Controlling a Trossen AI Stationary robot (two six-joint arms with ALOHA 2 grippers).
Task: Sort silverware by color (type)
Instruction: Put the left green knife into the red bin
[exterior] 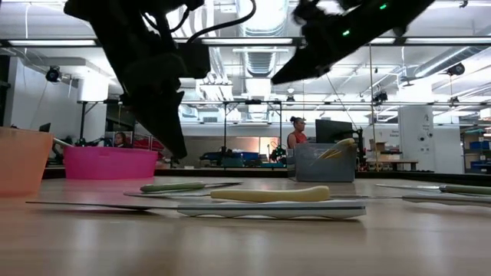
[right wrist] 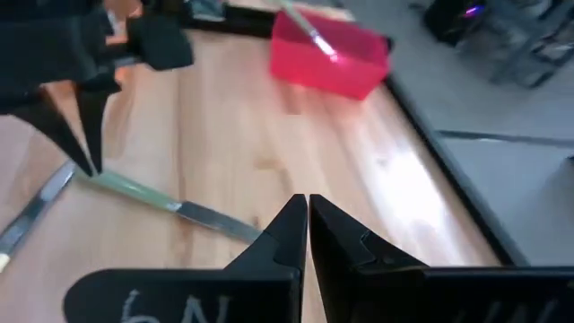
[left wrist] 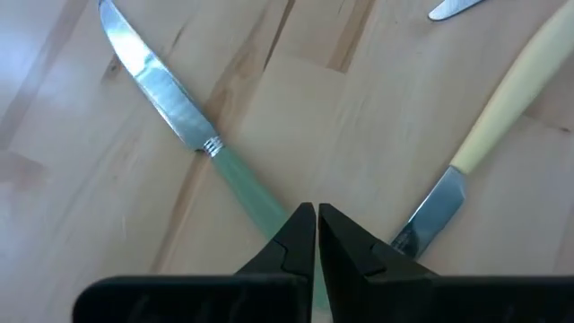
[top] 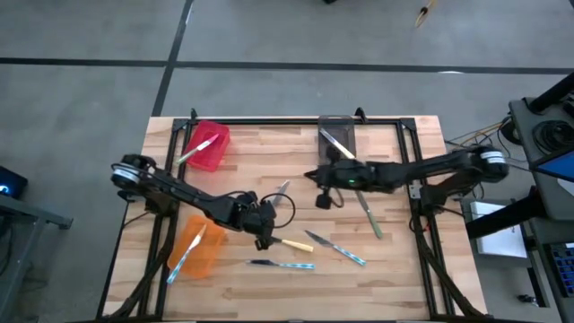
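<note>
Wooden table (top: 395, 269) with scattered knives (top: 336, 248), red bin (top: 208, 146), orange bin (top: 195, 248); left pincer (top: 262, 240) and right pincer (top: 311, 176) both closed, empty.

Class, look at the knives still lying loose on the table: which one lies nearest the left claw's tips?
The green-handled knife. Its handle runs right under the shut left claw; the yellow-handled knife lies just beside, and the blue-handled ones lie farther off.
</note>
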